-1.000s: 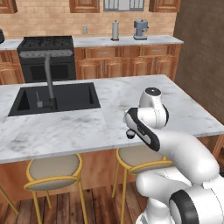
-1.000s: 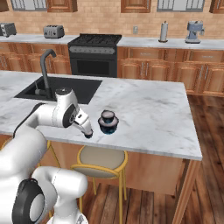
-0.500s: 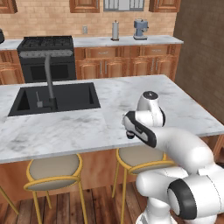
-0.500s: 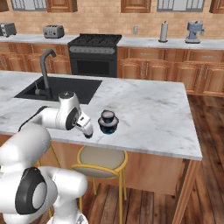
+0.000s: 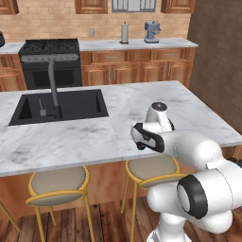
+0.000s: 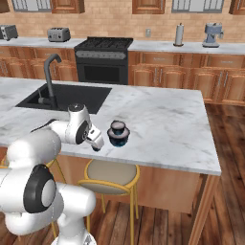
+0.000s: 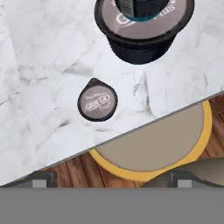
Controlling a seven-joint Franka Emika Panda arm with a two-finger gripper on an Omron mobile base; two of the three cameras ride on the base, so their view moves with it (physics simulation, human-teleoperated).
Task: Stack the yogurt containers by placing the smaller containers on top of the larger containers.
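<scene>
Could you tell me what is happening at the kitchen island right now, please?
The robot arm is stacking yogurt containers. One small cup already sits on the large tub near the island's front edge. The second small cup lies on the marble beside the tub, near the counter edge. The open claw hovers over it, holding nothing.

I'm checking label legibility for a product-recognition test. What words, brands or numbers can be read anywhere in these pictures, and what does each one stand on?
"GREGO": on the lid of the small cup lying alone on the marble counter; a smaller line beneath it is too blurred to read.
Pale lettering ending in "us": on the lid of the large tub, mostly hidden by the cup stacked on it.
Base views: no lettering large enough to read.
</scene>
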